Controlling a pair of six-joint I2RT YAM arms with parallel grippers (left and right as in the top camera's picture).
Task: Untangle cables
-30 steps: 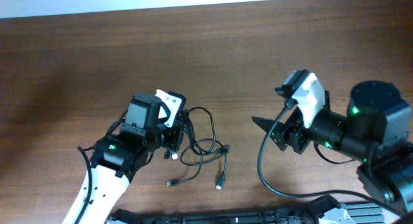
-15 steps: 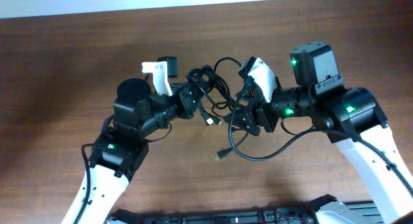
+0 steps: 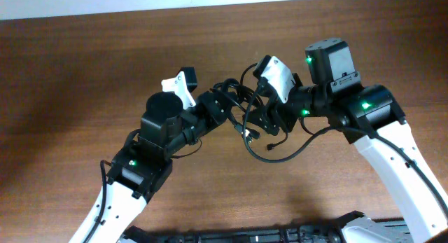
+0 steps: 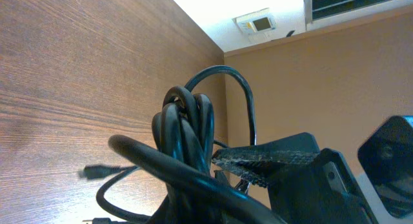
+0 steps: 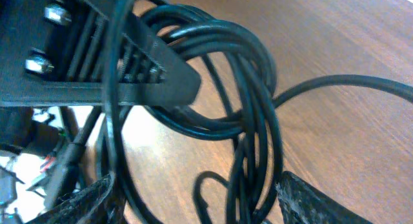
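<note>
cables (image 3: 241, 96) bunched over the mid table (image 3: 84, 75), left fingers (image 4: 271, 161) on their left, right fingers (image 5: 319, 201) on their right

No legible writing in any view.
The small white wall-mounted box with a screen (image 4: 253, 22), seen from the left wrist, is too small and blurred to read.

- This is looking like a robotics lab or office workroom.
- Two white-and-black jointed robot arms (image 3: 112, 201) are reaching over a broad brown wood-grain tabletop (image 3: 70, 75).
- A small white wall box with a display (image 4: 253, 22) is hanging on a plain white painted wall (image 4: 303, 88), near a dark framed panel (image 4: 361, 4).
</note>
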